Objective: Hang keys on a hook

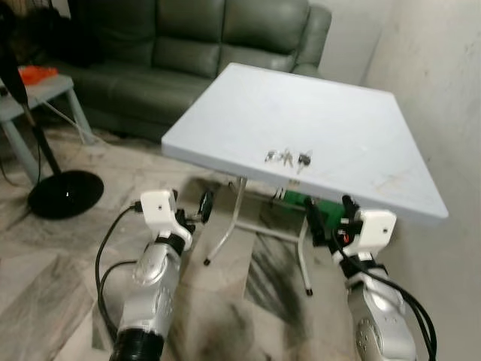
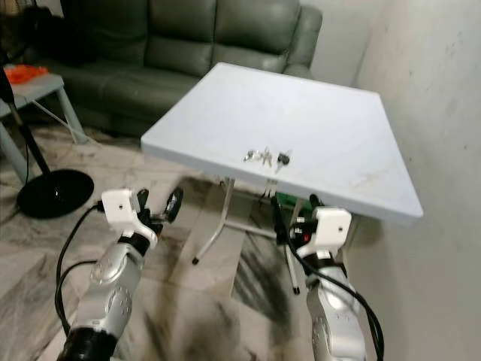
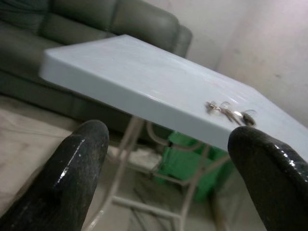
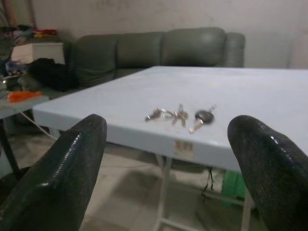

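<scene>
While both arms are held before the table, the step in hand is the approach to the keys, by my judgement; nothing is held yet.

Left eye, keys: the keys (image 1: 287, 157) lie just right of centre, near the front edge of the table (image 1: 361, 143), flat and loose in a small cluster.
Left eye, grippers: the left gripper (image 1: 201, 207) sits lower left of centre, in front of the table edge and a little above the top's height; the right gripper (image 1: 328, 216) sits lower right, also in front of the edge and above the top's height. Both are apart from the keys.
Left eye, room: a sofa (image 1: 188, 45) fills the upper left; a wall (image 1: 443, 90) runs down the right side.

Right eye, keys: same cluster, centre of frame, at the table's near edge.
Right eye, hook: I cannot make out any hook.

Left wrist, claw: fingers (image 3: 79, 168) stand wide apart, empty; the keys show at right of centre on the tabletop, well beyond the tips.

Right wrist, claw: fingers (image 4: 62, 178) spread apart, empty; the keys lie at centre, framed between them but well ahead.

Next move: probably one gripper must move forward over the table edge, reach over the keys and close on the ring or a key; the flat lie calls for a low, careful pinch.
</scene>
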Available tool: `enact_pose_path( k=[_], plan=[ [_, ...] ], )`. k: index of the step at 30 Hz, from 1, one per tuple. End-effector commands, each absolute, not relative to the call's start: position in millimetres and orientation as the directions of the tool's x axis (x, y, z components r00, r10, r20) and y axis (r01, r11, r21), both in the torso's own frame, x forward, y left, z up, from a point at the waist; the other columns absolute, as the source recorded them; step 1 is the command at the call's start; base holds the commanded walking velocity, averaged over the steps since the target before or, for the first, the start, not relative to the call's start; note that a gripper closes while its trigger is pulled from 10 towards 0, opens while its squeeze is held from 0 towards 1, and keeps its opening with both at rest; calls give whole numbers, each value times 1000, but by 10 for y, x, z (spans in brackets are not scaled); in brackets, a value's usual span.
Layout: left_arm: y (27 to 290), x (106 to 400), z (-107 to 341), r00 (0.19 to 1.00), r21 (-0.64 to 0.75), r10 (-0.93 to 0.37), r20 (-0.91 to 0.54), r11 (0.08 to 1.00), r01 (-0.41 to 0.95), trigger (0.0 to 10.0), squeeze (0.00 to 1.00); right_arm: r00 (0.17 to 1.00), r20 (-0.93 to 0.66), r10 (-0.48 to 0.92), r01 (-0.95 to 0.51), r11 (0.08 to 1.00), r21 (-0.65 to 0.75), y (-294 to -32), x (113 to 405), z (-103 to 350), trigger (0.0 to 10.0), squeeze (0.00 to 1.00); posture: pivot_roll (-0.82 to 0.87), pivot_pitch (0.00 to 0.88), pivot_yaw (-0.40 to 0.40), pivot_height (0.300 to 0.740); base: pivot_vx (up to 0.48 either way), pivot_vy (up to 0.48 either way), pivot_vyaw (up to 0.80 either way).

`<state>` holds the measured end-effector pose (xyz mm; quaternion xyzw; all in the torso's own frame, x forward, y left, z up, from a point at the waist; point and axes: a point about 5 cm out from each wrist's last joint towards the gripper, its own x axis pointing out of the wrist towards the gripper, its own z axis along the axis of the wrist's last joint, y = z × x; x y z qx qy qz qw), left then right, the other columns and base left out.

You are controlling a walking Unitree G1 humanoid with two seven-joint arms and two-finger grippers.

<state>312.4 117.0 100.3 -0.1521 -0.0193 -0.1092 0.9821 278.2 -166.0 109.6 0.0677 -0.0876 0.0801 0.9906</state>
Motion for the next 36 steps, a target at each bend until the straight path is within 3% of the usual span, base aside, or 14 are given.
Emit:
enact_pose_path(
  k=[1,14,36],
  plan=[
    [1106,3128,1036,970,-285,-229,81,927,243,10000,0,975,181,131,-154,981,119,-1714,2772,1105,10000,0,-4,28,-81,719,0,0,0],
    [1112,3133,1027,971,-305,-231,67,922,240,10000,0,975,180,130,-153,981,121,-1719,2771,1108,10000,0,-3,36,-81,719,0,0,0],
    [1078,3133,1020,967,-331,-248,56,909,252,10000,0,976,177,124,-146,982,121,-1723,2768,1106,10000,0,-12,40,-79,719,412,0,0]
  ],
)
